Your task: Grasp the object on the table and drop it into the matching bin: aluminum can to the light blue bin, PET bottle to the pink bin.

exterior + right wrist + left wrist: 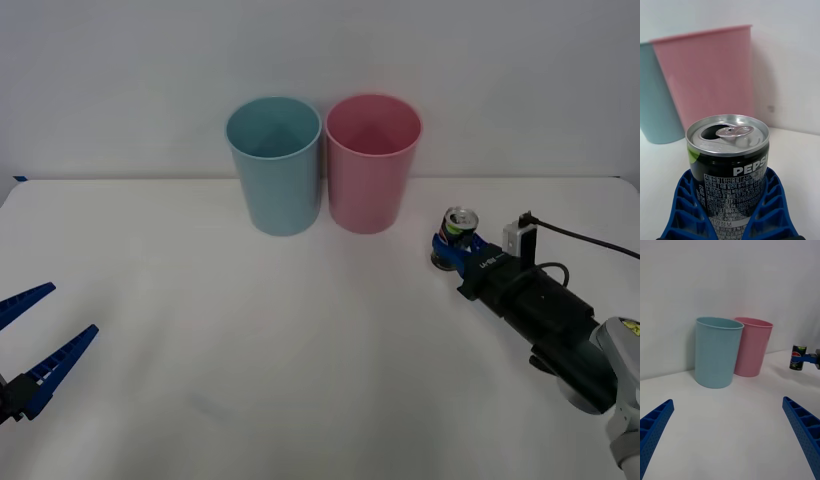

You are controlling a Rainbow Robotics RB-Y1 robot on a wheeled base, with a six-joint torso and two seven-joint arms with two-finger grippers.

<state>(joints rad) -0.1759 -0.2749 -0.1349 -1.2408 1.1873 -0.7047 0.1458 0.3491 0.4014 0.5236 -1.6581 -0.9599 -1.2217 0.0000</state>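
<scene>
Two blue fingers of right tool clamp aluminum can, right of centre, beside pink bin. Lift straight, keep can upright, carry past pink rim to light blue bin. Left tool wide, lower left over worktop.

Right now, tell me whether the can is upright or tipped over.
Upright: the aluminum can has its silver lid facing up, with the right gripper closed around its sides.

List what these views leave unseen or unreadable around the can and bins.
- Small dark aluminium can: lower body cut off by the right wrist view's edge and the blue right tool.
- Fine label print: too small.
- Tall light blue plastic bin: mostly hidden there behind the pink plastic bin.
</scene>
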